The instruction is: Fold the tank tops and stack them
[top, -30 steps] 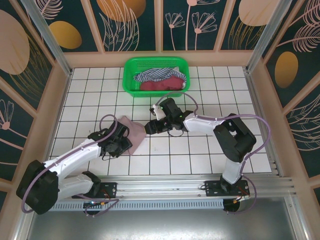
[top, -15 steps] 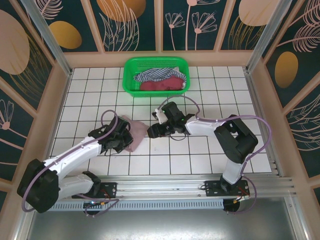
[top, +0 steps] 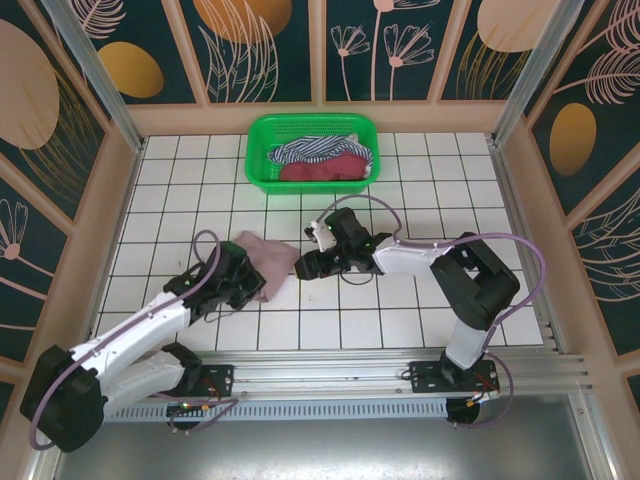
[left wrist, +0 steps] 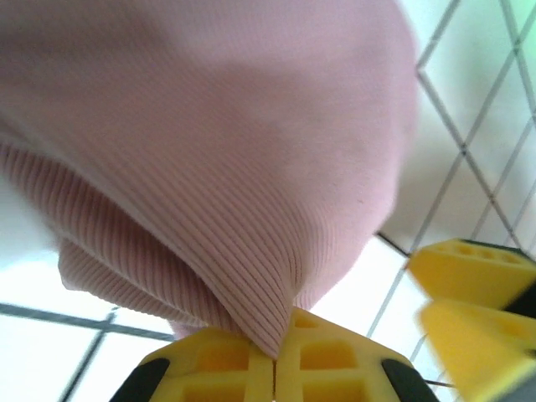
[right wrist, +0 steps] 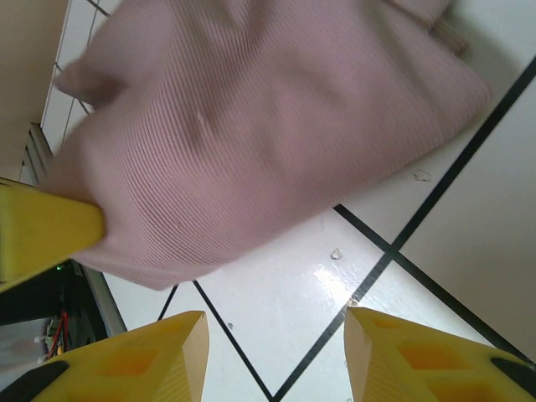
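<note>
The mauve-pink tank top (top: 265, 258) lies bunched on the white tiles left of centre. My left gripper (top: 238, 283) is shut on its near edge; in the left wrist view the ribbed pink cloth (left wrist: 218, 159) runs pinched between the closed yellow jaws of the left gripper (left wrist: 275, 352). My right gripper (top: 308, 264) stands open just right of the top, and in the right wrist view the pink top (right wrist: 251, 126) lies beyond the open right gripper (right wrist: 276, 352), nothing between its fingers. The striped top (top: 305, 150) and maroon top (top: 320, 169) lie in the basket.
The green plastic basket (top: 262, 128) stands at the back centre of the tiled table. Wooden walls and metal posts fence the table at the back, left and right. The other arm's yellow fingertips (left wrist: 477, 289) show at the right of the left wrist view.
The left gripper has closed and risen slightly, holding the pink top's edge. The right gripper has moved a little nearer, off the cloth, and stands open.
</note>
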Controlling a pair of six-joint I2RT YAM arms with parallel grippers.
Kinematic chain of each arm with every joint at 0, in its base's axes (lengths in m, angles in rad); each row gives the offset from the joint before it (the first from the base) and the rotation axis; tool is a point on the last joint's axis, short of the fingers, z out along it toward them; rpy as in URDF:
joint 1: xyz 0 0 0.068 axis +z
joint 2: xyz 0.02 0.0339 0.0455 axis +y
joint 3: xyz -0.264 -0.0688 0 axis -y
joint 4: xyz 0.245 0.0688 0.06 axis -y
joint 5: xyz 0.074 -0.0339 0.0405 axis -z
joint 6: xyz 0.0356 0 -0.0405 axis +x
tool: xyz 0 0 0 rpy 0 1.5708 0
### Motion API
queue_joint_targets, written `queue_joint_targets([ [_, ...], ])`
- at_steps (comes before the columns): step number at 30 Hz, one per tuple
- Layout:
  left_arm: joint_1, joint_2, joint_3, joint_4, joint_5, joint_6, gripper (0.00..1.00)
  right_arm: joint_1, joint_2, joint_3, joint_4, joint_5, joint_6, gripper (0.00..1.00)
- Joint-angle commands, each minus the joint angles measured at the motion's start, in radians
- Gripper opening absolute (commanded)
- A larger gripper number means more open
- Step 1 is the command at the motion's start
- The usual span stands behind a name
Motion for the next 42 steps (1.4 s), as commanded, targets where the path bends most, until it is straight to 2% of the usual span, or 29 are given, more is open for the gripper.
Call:
queue_joint_targets([
  [1,-0.001,-0.026,-0.063,0.03,-0.026,-0.037,0.09,0.006,-0.029,0.004,0.03,-0.02,0.001,0.47],
  [8,0.012,-0.039,-0.082,-0.089,-0.108,-0.077,0.23,0.006,-0.025,0.029,0.003,-0.024,-0.017,0.47],
  [15,0.012,0.001,-0.003,-0.249,-0.152,-0.06,0.33,-0.005,-0.037,0.053,-0.026,-0.035,-0.039,0.47],
  [20,0.011,-0.056,0.105,-0.383,-0.178,-0.054,0.42,-0.032,-0.068,0.054,-0.047,-0.038,-0.055,0.47],
  [23,0.012,-0.077,0.148,-0.382,-0.188,-0.025,0.45,-0.048,-0.086,0.052,-0.061,-0.039,-0.063,0.47],
  [27,0.011,0.013,0.132,-0.277,-0.167,0.049,0.49,-0.075,-0.122,0.039,-0.071,-0.052,-0.075,0.49],
  [34,0.013,0.165,0.148,-0.283,-0.2,0.106,0.51,-0.145,-0.225,0.007,-0.074,-0.093,-0.056,0.63],
  [37,0.013,0.171,0.12,-0.28,-0.209,0.11,0.51,-0.163,-0.245,0.007,-0.103,-0.088,-0.069,0.64],
  [42,0.023,0.157,0.043,-0.182,-0.199,0.098,0.51,-0.197,-0.261,-0.005,-0.13,-0.085,-0.087,0.65],
])
